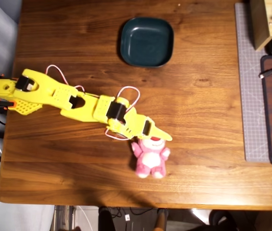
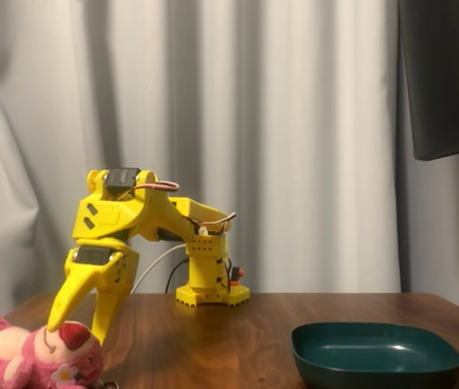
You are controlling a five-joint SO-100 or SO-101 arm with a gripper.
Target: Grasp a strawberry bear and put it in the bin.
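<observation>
**Gripper over the bear's head, grasp not yet made**

The wooden table (image 1: 198, 110) carries everything: the yellow arm (image 1: 73, 98) reaches from its base at the left edge of the overhead view across to the near side, the bin (image 1: 146, 41) sits well apart toward the far edge, and the strawberry bear (image 1: 150, 156) lies near the front edge.

The gripper (image 2: 74, 331) stands spread, its two fingers pointing down on either side of the bear's head (image 2: 67, 354), tips at about the level of the crown. Nothing is clamped between them.

To do this step well, the arm should likely sink a little further so that the fingers pass the widest part of the plush head before closing; a squeeze at the crown alone may slip off the soft fabric. Closing firmly suits a soft toy, and a straight lift before swinging toward the bin should keep the bear from dragging.

The overhead view shows the layout: the bear on its back, head toward the gripper (image 1: 156, 137), feet toward the table's front edge, and the bin (image 2: 375, 352) empty. It hides the height of the fingers. The fixed view supplies that: the gap between the fingers, their downward tilt, and how close the tips are to the red nose (image 2: 75, 334). It cuts off the bear's body at the left frame edge.
</observation>
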